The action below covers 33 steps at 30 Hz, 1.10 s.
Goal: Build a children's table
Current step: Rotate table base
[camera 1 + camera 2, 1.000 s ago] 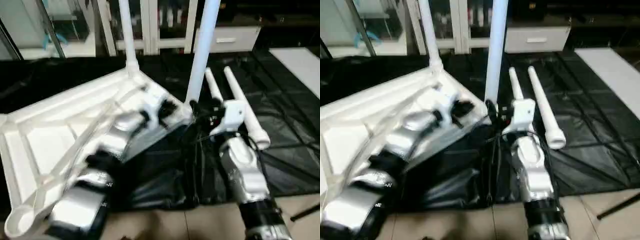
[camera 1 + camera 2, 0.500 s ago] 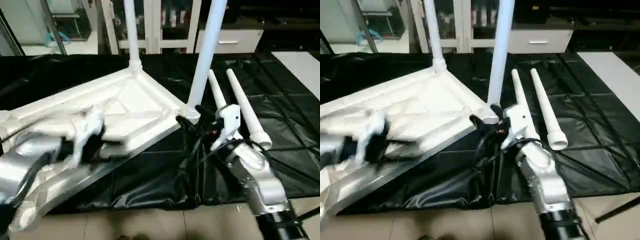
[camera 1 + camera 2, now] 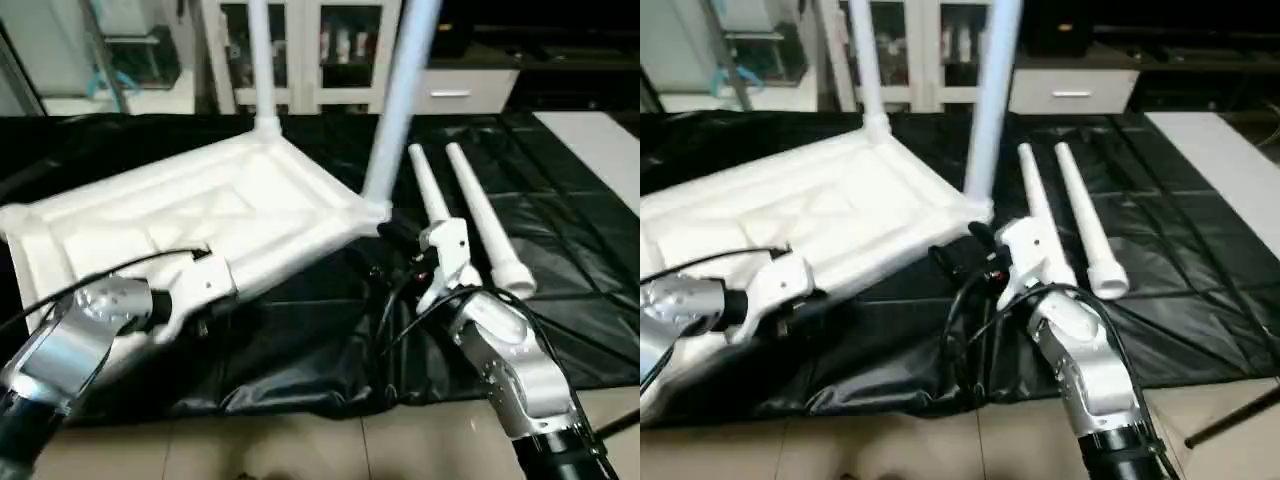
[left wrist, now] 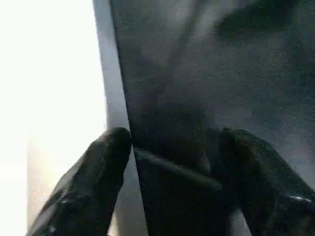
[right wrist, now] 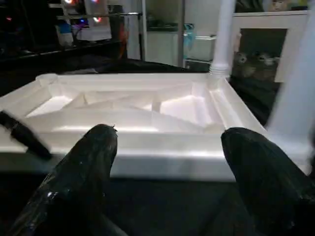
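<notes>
The white tabletop (image 3: 230, 205) lies upside down on the black cover, ribbed underside up. Two white legs stand upright in its sockets, one at the far corner (image 3: 260, 60) and one at the right corner (image 3: 398, 100). Two loose legs (image 3: 428, 190) (image 3: 482, 220) lie side by side to the right. My left gripper (image 4: 172, 162) is open at the tabletop's near edge, one finger (image 4: 93, 182) over the white rim. My right gripper (image 3: 960, 250) is open, close to the right corner socket and facing the underside (image 5: 147, 105), touching nothing.
A black cover (image 3: 560, 190) drapes the work table, wrinkled along its front edge (image 3: 300, 385). Tiled floor (image 3: 330, 450) lies below. White cabinets with glass doors (image 3: 330, 45) stand behind, and a white panel (image 3: 600, 130) lies at the far right.
My left arm has pulled back from over the tabletop's underside to its near edge. The right gripper has drawn slightly back from the right leg's base. The head view has shifted.
</notes>
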Tool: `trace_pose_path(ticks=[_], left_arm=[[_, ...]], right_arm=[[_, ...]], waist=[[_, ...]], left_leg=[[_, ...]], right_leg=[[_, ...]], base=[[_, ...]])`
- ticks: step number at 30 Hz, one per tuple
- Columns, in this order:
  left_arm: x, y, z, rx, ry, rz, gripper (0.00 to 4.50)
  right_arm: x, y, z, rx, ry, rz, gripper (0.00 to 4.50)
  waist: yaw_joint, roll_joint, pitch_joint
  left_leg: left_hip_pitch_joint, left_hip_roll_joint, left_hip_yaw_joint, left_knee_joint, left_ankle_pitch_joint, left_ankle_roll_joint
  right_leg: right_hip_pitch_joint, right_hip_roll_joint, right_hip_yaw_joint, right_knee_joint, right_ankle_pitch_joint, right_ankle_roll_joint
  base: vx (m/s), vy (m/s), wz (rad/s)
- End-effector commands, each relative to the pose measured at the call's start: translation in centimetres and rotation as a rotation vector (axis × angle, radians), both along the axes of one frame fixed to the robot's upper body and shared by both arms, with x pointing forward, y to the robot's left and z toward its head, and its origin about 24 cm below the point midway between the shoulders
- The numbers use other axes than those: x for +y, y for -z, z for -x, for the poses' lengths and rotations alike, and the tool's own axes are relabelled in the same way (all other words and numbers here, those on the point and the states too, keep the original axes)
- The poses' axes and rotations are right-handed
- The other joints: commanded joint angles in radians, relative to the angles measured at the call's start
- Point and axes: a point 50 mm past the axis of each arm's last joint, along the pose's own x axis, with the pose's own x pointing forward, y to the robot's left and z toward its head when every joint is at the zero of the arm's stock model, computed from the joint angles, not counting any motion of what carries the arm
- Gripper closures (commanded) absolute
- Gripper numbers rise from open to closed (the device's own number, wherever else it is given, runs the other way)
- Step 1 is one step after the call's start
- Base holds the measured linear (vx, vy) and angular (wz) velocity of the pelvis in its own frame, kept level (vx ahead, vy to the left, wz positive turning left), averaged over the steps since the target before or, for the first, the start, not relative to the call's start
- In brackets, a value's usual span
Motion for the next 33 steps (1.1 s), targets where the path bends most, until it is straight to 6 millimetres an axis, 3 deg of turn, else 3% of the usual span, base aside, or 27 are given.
trace_pose_path(ticks=[1,3,7,8,9,10,11,13,15,17,18,19,20,21,23,24,25,27,29,30,33], left_arm=[[0.1,0.2,-1.1,-0.071,-0.033,-0.073,0.88],[0.0,0.7,-2.0,-0.113,-0.051,-0.109,0.58],[-0.3,0.8,-3.2,-0.207,-0.081,-0.126,0.45],[-0.8,0.2,-3.5,-0.242,-0.112,-0.047,0.31],[-1.0,-0.1,-3.7,-0.265,-0.133,0.011,0.18],[-1.5,-1.0,-3.6,-0.283,-0.161,0.154,0.11],[-1.5,-1.0,-3.6,-0.283,-0.161,0.154,0.11],[-1.1,-3.2,-2.8,-0.333,-0.195,0.450,0.04],[-0.5,-3.7,-2.7,-0.352,-0.217,0.491,0.04],[1.8,-4.5,-2.9,-0.413,-0.323,0.519,0.04],[2.5,-4.8,-3.0,-0.433,-0.359,0.516,0.04],[4.4,-5.2,-3.3,-0.481,-0.455,0.487,0.04],[6.7,-5.7,-3.6,-0.534,-0.580,0.435,0.04],[6.9,-5.7,-3.6,-0.539,-0.592,0.429,0.04],[14.5,-6.4,-2.7,-0.671,-0.998,0.184,0.04],[16.0,-6.5,-2.2,-0.692,-1.071,0.131,0.04],[17.5,-6.7,-1.5,-0.721,-1.134,0.070,0.04],[19.7,-6.8,0.0,-0.750,-1.253,0.021,0.04],[21.1,-6.6,1.1,-0.759,-1.320,-0.032,0.04],[21.4,-6.6,1.3,-0.757,-1.332,-0.042,0.04],[22.4,-6.0,2.3,-0.729,-1.381,-0.076,0.04]], right_arm=[[-0.2,-0.3,-0.1,-0.012,0.006,0.006,0.79],[-0.3,-0.3,-0.1,-0.013,0.014,0.010,0.79],[-0.2,-0.3,-0.1,-0.015,0.016,0.011,0.79],[-0.2,-0.3,0.0,-0.017,0.017,0.011,0.79],[-0.2,-0.3,0.1,-0.018,0.017,0.010,0.79],[-0.3,-0.4,0.2,-0.020,0.022,0.005,0.79],[-0.3,-0.4,0.2,-0.020,0.022,0.005,0.79],[-0.2,-0.4,0.6,-0.018,0.024,-0.012,0.79],[-0.2,-0.3,0.6,-0.015,0.020,-0.015,0.79],[0.1,-0.2,0.8,-0.009,0.008,-0.016,0.79],[0.2,-0.1,0.8,-0.007,0.004,-0.016,0.79],[0.4,-0.1,0.8,-0.005,-0.007,-0.015,0.79],[0.6,-0.1,0.8,-0.005,-0.019,-0.012,0.79],[0.6,-0.1,0.8,-0.005,-0.020,-0.012,0.79],[0.9,-0.2,0.6,-0.006,-0.036,0.005,0.79],[1.0,-0.2,0.6,-0.005,-0.036,0.011,0.79],[1.0,-0.1,0.6,-0.004,-0.041,0.019,0.79],[1.2,0.0,0.7,-0.001,-0.069,0.029,0.79],[1.3,0.0,1.0,0.000,-0.106,0.036,0.79],[1.4,0.0,1.1,0.001,-0.116,0.038,0.79],[1.6,0.1,1.8,0.020,-0.199,0.047,0.79]], waist=[[-0.003,0.010,-0.055],[-0.002,0.012,-0.056],[0.000,0.016,-0.062],[0.000,0.029,-0.062],[-0.001,0.020,-0.065],[0.001,0.024,-0.067],[0.001,0.023,-0.069],[0.005,0.016,-0.077],[0.002,0.015,-0.078],[-0.002,0.007,-0.073],[-0.002,0.013,-0.070],[-0.003,0.006,-0.066],[-0.002,0.008,-0.064],[-0.003,0.012,-0.061],[-0.004,0.009,-0.060],[-0.010,0.010,-0.062],[-0.013,0.016,-0.064],[-0.018,0.018,-0.061],[-0.013,0.020,-0.062],[-0.008,0.021,-0.062],[0.008,0.023,-0.061]], left_leg=[[0.019,0.052,-0.039,-0.090,-0.361,-0.049],[0.018,0.052,-0.040,-0.089,-0.360,-0.046],[0.018,0.054,-0.039,-0.085,-0.332,-0.045],[0.014,0.053,-0.041,-0.085,-0.327,-0.046],[0.012,0.054,-0.039,-0.084,-0.319,-0.045],[0.012,0.054,-0.036,-0.081,-0.302,-0.042],[0.008,0.054,-0.037,-0.078,-0.284,-0.040],[0.003,0.055,-0.035,-0.070,-0.204,-0.018],[-0.004,0.050,-0.032,-0.064,-0.141,0.015],[-0.005,0.047,-0.028,-0.064,-0.155,0.039],[-0.002,0.049,-0.029,-0.067,-0.183,0.037],[0.002,0.051,-0.029,-0.071,-0.218,0.027],[0.004,0.050,-0.029,-0.071,-0.240,0.021],[0.008,0.047,-0.032,-0.074,-0.278,0.007],[0.011,0.048,-0.036,-0.076,-0.309,-0.011],[0.005,0.043,-0.043,-0.078,-0.315,-0.019],[0.002,0.049,-0.051,-0.082,-0.297,-0.028],[0.017,0.052,-0.047,-0.080,-0.322,-0.037],[0.019,0.053,-0.045,-0.079,-0.334,-0.039],[0.016,0.054,-0.046,-0.080,-0.334,-0.037],[0.019,0.057,-0.046,-0.082,-0.341,-0.040]], right_leg=[[0.026,-0.063,0.054,-0.086,-0.409,-0.105],[0.026,-0.062,0.053,-0.089,-0.407,-0.103],[0.029,-0.062,0.053,-0.078,-0.310,-0.133],[0.031,-0.061,0.052,-0.075,-0.291,-0.140],[0.035,-0.060,0.051,-0.073,-0.250,-0.156],[0.035,-0.062,0.051,-0.068,-0.207,-0.177],[0.041,-0.065,0.051,-0.062,-0.179,-0.192],[0.045,-0.062,0.048,-0.046,-0.050,-0.234],[0.047,-0.058,0.045,-0.036,0.031,-0.251],[0.047,-0.056,0.045,-0.045,-0.016,-0.243],[0.045,-0.058,0.045,-0.051,-0.086,-0.229],[0.041,-0.057,0.046,-0.060,-0.159,-0.208],[0.038,-0.054,0.046,-0.062,-0.196,-0.198],[0.036,-0.054,0.046,-0.068,-0.264,-0.167],[0.030,-0.048,0.046,-0.072,-0.303,-0.129],[0.039,-0.047,0.047,-0.065,-0.297,-0.100],[0.042,-0.053,0.047,-0.064,-0.279,-0.091],[0.026,-0.049,0.050,-0.067,-0.253,-0.120],[0.022,-0.049,0.052,-0.064,-0.223,-0.149],[0.026,-0.053,0.053,-0.063,-0.219,-0.156],[0.025,-0.054,0.055,-0.064,-0.214,-0.155]], base=[[0.000,0.000,0.00],[0.000,0.000,0.00],[0.000,0.000,0.00],[0.000,0.000,0.00],[0.000,0.000,0.00],[0.000,0.000,0.00],[0.000,0.000,0.00],[0.000,0.000,0.00],[0.000,0.000,0.00],[0.000,0.000,0.00],[0.000,0.000,0.00],[0.000,0.000,0.00],[0.000,0.000,0.00],[0.000,0.000,0.00],[0.000,0.000,0.00],[0.000,0.000,0.00],[0.000,0.000,0.00],[0.000,0.000,0.00],[0.000,0.000,0.00],[0.000,0.000,0.00],[0.000,0.000,0.00]])
